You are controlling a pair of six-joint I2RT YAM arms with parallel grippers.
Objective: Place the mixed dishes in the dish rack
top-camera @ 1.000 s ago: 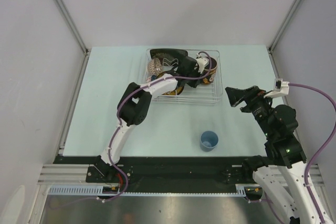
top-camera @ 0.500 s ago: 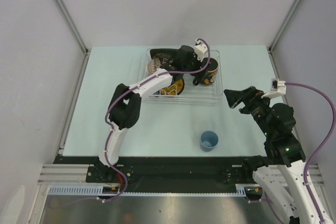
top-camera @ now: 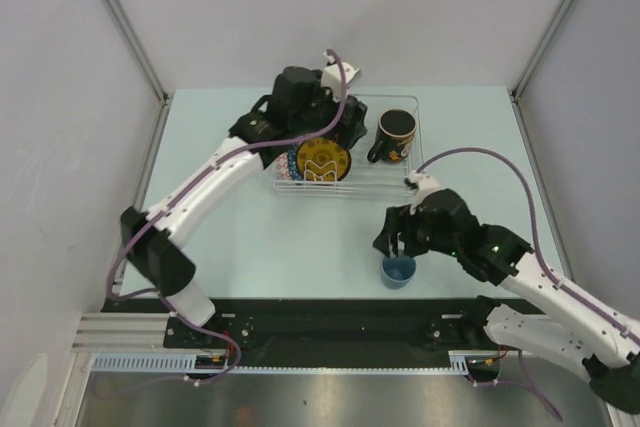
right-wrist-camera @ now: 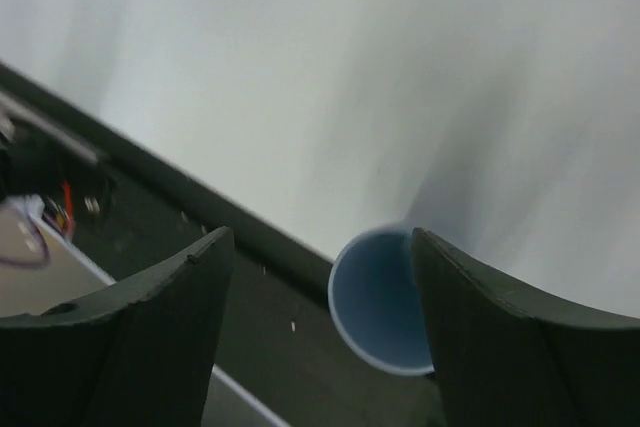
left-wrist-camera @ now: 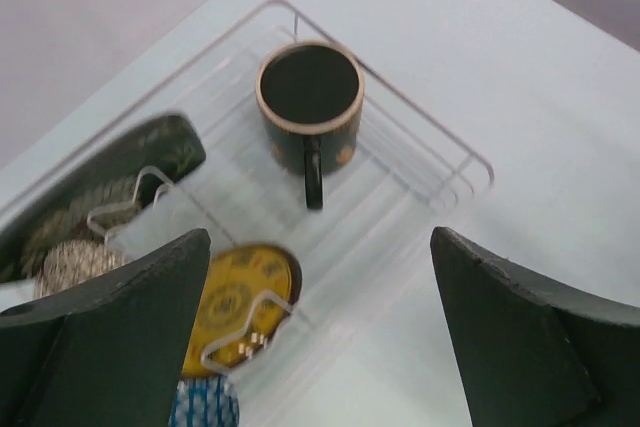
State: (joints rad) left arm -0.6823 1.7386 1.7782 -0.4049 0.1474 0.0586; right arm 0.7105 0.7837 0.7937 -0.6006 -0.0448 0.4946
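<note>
The clear dish rack (top-camera: pixel 413 169) holds the black mug (top-camera: pixel 395 135) upright at its right end. The yellow saucer (top-camera: pixel 322 160) stands on edge in the wires beside the blue mosaic bowl (top-camera: pixel 289 163). In the left wrist view the mug (left-wrist-camera: pixel 308 107), saucer (left-wrist-camera: pixel 235 302), black square plate (left-wrist-camera: pixel 100 182) and beige bowl (left-wrist-camera: pixel 75 262) show. My left gripper (left-wrist-camera: pixel 320 337) hovers open above the rack, holding nothing. The small light-blue cup (right-wrist-camera: pixel 380 302) stands on the table near the front edge. My right gripper (right-wrist-camera: pixel 320 307) is open above it, its fingers still clear of the cup's side.
The black base rail (top-camera: pixel 330 322) runs along the table's near edge just in front of the cup. Grey walls and metal posts (top-camera: pixel 125 27) close in the table at the left, right and back.
My left gripper opened, let go of the mug in the rack's right end and drew back up and left. My right arm swung forward and down over the light-blue cup.
</note>
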